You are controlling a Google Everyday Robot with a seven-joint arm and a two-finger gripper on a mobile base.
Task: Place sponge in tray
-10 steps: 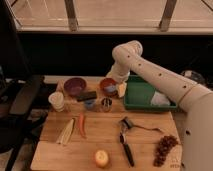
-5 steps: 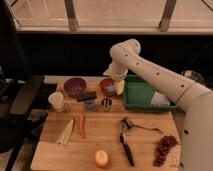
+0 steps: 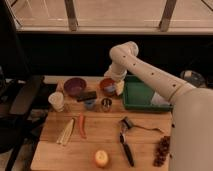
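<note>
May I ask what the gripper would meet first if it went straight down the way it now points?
The gripper hangs between the red bowl and green tray; it would probably meet the table there, though depth is unclear.

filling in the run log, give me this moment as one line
gripper: over table, left of tray | sponge: under gripper, beside red bowl | not yet in tray

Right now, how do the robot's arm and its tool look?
The arm is cream-white, built from thick rounded segments with a bulky round joint on top. A few small dark spots mark its side. No loose cables show. The tool at its end, between the bowl and the green tray, looks pale as well.
</note>
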